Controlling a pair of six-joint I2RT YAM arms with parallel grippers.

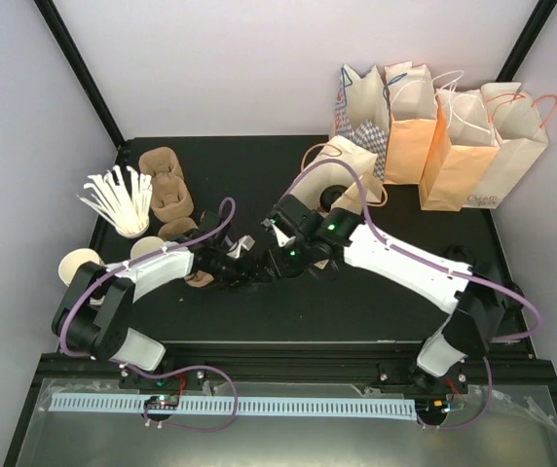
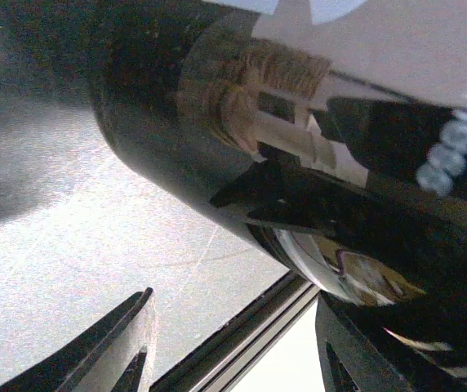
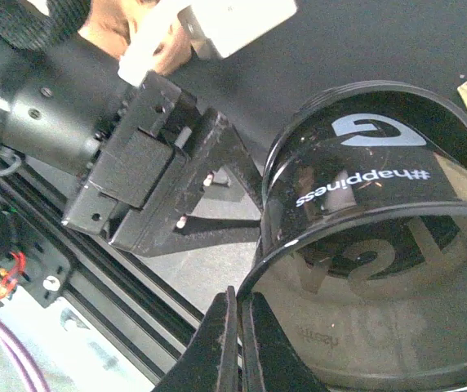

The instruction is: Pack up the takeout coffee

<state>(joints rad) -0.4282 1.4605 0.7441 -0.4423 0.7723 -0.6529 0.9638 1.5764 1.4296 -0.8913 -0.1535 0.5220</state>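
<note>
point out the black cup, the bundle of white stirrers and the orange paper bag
black cup [image 3: 364, 245]: right wrist view, its glossy side wall.
white stirrers [image 1: 121, 199]: top view, middle of the fanned bundle.
orange paper bag [image 1: 462, 161]: top view, its front face.

My top view looks down from behind the arms; both wrist views sit close on one cup [image 3: 372, 269].

1. Table centre crowded: left gripper [image 1: 244, 263] and right gripper [image 1: 277, 261] meet there around a black cup [image 3: 372, 245]; no passage between them.
2. Left rear blocked by cardboard cup carriers [image 1: 165, 190], straw holder [image 1: 121, 202] and cream cup [image 1: 80, 266].
3. Paper bags [image 1: 454, 136] wall off right rear.
4. Bare tabletop [image 1: 356, 311] lies open at front centre.
</note>
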